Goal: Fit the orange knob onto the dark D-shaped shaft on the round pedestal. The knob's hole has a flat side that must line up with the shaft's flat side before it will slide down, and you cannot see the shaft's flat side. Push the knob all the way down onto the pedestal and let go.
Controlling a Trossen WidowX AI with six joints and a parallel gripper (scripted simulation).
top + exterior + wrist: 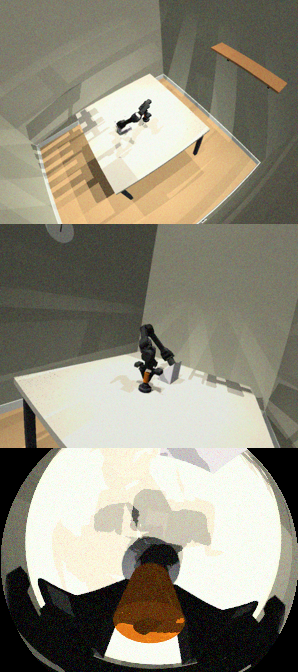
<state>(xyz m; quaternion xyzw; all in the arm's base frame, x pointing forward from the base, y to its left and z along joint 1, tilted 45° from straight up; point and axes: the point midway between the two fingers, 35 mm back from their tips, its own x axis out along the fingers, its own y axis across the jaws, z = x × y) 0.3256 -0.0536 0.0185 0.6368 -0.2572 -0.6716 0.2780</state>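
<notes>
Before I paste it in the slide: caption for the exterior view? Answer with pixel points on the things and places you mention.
End effector (146, 377) clamped on the orange knob (146, 377), held upright above the round pedestal (145, 388) on a white tabletop (189, 414).

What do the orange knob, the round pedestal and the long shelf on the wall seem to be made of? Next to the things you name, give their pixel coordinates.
Orange knob (146, 377) (150, 598): probably plastic, fairly matt; its colour is even, with no clear shine.
Round pedestal (145, 389) (129, 566): dark and smooth, perhaps plastic or painted metal; the look does not settle which.
Long shelf (250, 65): likely wood or wood-look board, judging by its warm brown colour; I cannot make out clear grain.
</notes>
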